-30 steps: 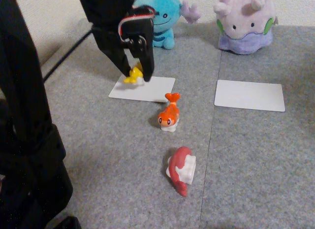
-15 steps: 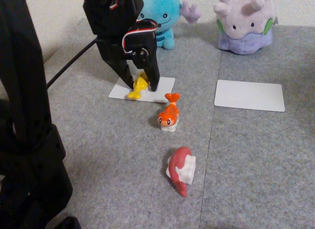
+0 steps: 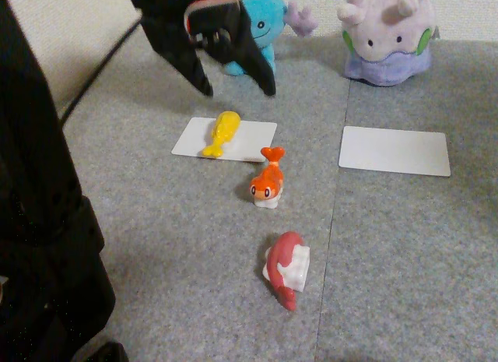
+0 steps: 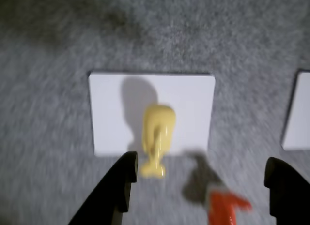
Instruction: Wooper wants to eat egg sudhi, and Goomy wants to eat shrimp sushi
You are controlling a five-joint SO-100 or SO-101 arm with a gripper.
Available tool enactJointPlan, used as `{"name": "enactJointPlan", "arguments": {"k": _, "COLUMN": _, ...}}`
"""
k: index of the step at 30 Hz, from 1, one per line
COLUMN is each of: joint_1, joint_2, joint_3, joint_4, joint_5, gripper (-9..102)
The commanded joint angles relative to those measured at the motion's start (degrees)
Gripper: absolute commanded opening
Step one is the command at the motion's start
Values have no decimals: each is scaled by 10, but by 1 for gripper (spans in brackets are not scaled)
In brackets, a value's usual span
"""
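Released since the earlier frame, egg sudhi [image 3: 220, 134] lies on the white card [image 3: 253, 138] below Wooper [image 3: 261, 27], left of centre; the gripper [image 3: 237, 89] hangs apart above. Next, I judge: grasp shrimp sushi [image 3: 267, 181] for Goomy [image 3: 387, 36].

The fixed view looks obliquely down from the near side; the wrist view looks straight down, close — both share the left white card [image 3: 224, 139] [image 4: 151, 112].

Black plastic arm [image 3: 47, 245], red-and-white cable [image 3: 208, 4]
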Motion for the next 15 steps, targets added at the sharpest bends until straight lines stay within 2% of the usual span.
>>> {"name": "enactJointPlan", "arguments": {"k": 1, "joint_1": 5, "joint_2": 67, "joint_3": -8, "joint_4": 51, "joint_5": -19, "gripper": 31}}
{"name": "enactJointPlan", "arguments": {"k": 8, "joint_1": 56, "joint_2": 121, "joint_3": -6, "joint_4": 195, "joint_5": -86, "gripper": 30}}
{"name": "enactJointPlan", "arguments": {"k": 15, "joint_1": 156, "joint_2": 122, "joint_3": 4, "joint_4": 221, "joint_5": -185, "gripper": 30}}
